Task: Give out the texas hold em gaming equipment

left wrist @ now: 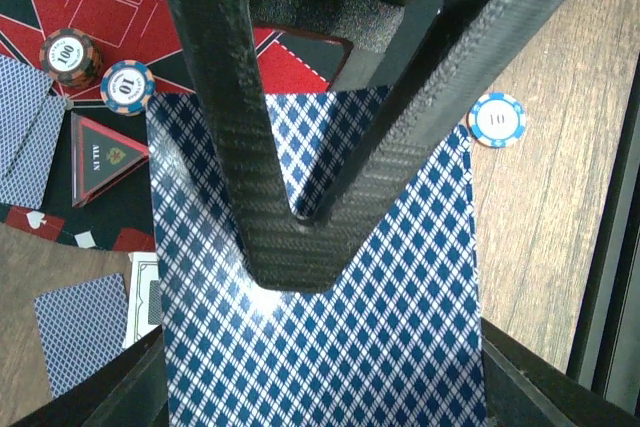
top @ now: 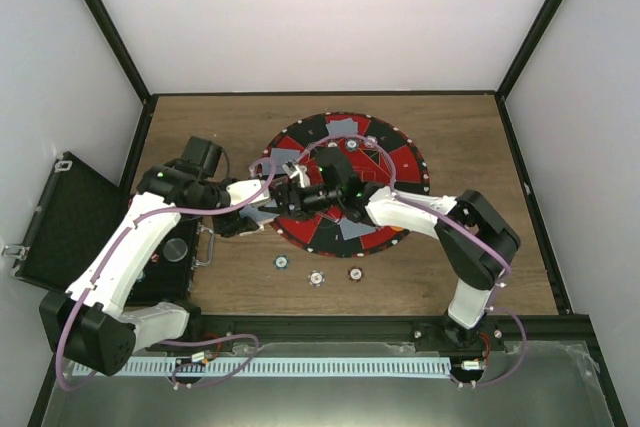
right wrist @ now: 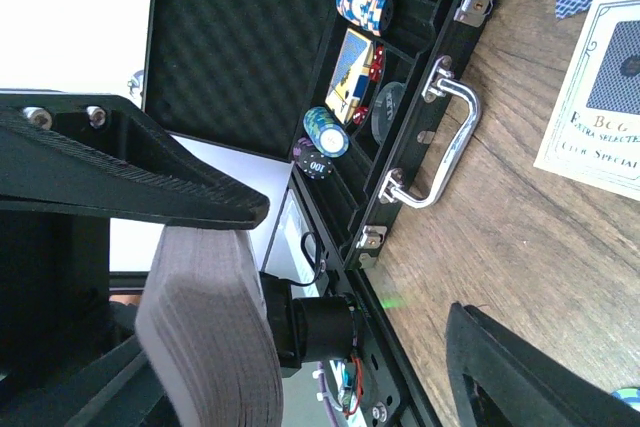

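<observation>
My left gripper (left wrist: 325,384) is shut on a deck of blue-diamond-backed cards (left wrist: 320,347), which fills the space between its jaws. It hovers over the near left part of the round red and black poker mat (top: 400,162). My right gripper (right wrist: 350,267) is open; one of its fingers (left wrist: 290,247) lies across the deck's top card, and the deck's edge (right wrist: 210,347) shows beside that finger. In the top view both grippers (top: 275,192) (top: 305,192) meet over the mat. Dealt cards (top: 345,127) lie on the mat. Three chips (top: 316,277) lie on the wood.
An open black case (top: 70,222) sits at the left, holding chip stacks (right wrist: 362,5); its metal handle (right wrist: 440,137) faces the mat. A card box (right wrist: 600,97) lies beside it. On the mat are several chips (left wrist: 70,55) and a triangular all-in marker (left wrist: 105,155).
</observation>
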